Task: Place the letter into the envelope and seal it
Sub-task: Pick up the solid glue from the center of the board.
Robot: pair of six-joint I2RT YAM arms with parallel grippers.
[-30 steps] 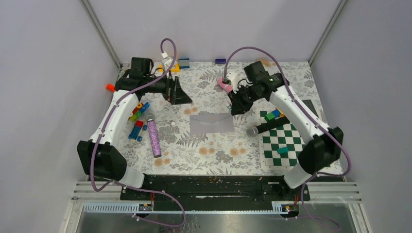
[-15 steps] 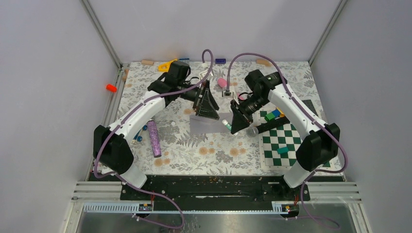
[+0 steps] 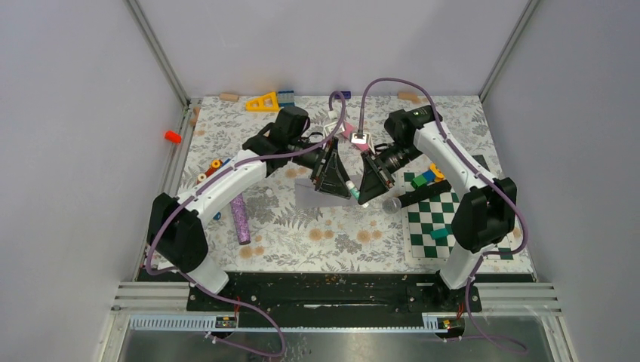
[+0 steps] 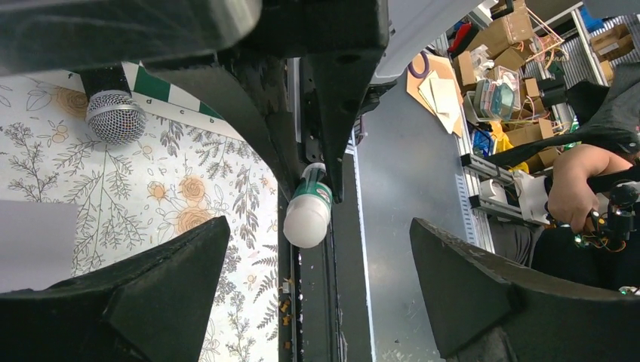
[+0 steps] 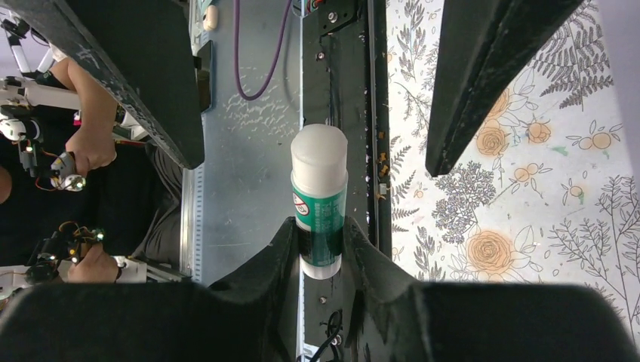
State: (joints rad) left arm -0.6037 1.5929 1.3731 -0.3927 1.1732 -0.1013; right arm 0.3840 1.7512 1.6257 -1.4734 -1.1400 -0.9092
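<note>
My right gripper (image 5: 318, 226) is shut on a glue stick (image 5: 318, 197) with a green label and a white cap, and it hangs above the table's middle (image 3: 367, 188). My left gripper (image 3: 332, 181) faces it. The left gripper (image 4: 318, 226) is open, and its black fingers (image 4: 151, 294) stand wide on either side of the glue stick's (image 4: 308, 215) cap without touching it. The pale grey envelope (image 3: 308, 199) lies flat under both grippers and is partly covered by them. One corner of the envelope (image 4: 34, 241) shows in the left wrist view. The letter is out of view.
A microphone (image 3: 392, 204) lies just right of the envelope, at the edge of the green-and-white checkerboard mat (image 3: 445, 219), which carries coloured blocks (image 3: 424, 179). A purple glitter tube (image 3: 240, 219) and more blocks (image 3: 213, 166) lie to the left. A yellow triangle (image 3: 263, 102) sits at the back.
The left arm swung from the back left to the middle, over the envelope. The right gripper carried the glue stick up and toward the front, so it now meets the left gripper's open fingers.
</note>
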